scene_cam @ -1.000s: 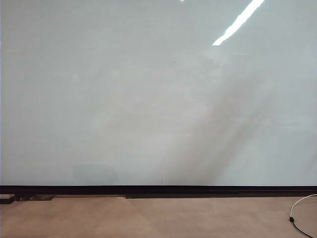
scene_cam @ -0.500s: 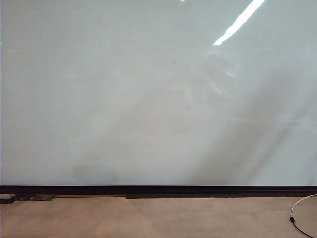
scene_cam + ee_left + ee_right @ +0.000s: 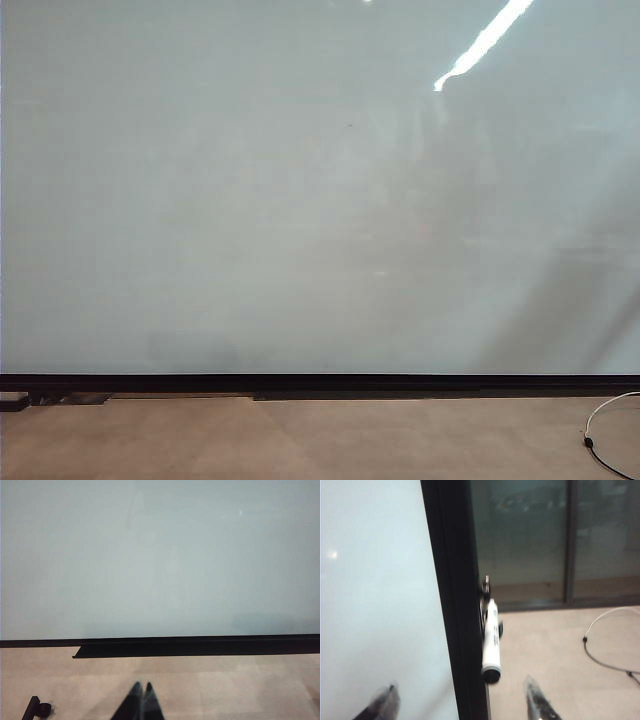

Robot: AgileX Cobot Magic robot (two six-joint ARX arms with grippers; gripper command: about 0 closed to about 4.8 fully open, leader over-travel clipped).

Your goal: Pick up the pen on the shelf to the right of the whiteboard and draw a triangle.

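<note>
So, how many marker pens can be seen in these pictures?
1. The slim white marker pen sits on a holder at the black frame edge of the glossy whiteboard, ahead of the open right gripper. The other views show none; more could be hidden.

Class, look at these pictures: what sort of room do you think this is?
Probably an office or lab room: a large whiteboard above a pale floor, a pen clipped beside its frame, and glass panels behind.

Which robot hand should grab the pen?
The right hand. It is open, with the pen just ahead between its fingers. The left hand is shut, facing the whiteboard, no pen near.
</note>
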